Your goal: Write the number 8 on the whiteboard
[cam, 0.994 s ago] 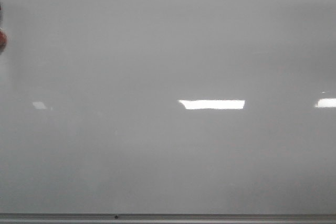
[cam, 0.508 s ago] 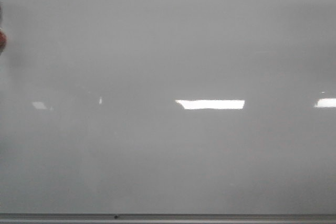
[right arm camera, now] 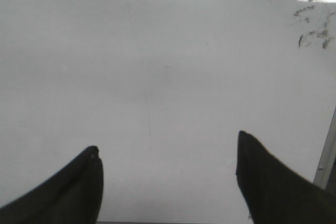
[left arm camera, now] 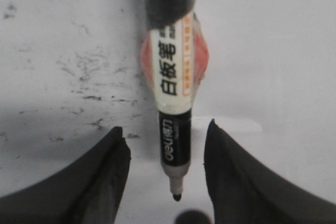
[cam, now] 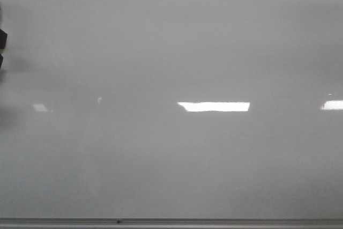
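The whiteboard [cam: 171, 52] fills the front view, glossy pale grey with glare patches. No number 8 shows on it in any view. In the left wrist view a black-and-white marker [left arm camera: 173, 108], with a round red piece behind it, stands between the fingers of my left gripper [left arm camera: 165, 127] with a gap on each side. Its uncapped black tip [left arm camera: 177, 196] hovers just off the board, above its round shadow. In the front view only a dark part of that arm [cam: 2, 46] shows at the far left edge. My right gripper [right arm camera: 167, 141] is open and empty over bare board.
A thin grey metal edge strip [cam: 214, 221] runs along the board's near side and also shows in the right wrist view [right arm camera: 328, 150]. Old ink smudges [left arm camera: 84, 72] lie beside the marker, and more smudges [right arm camera: 315, 30] show in the right wrist view.
At the front view's left edge, the red part has given way to a dark part. A small glare spot appeared left of centre.
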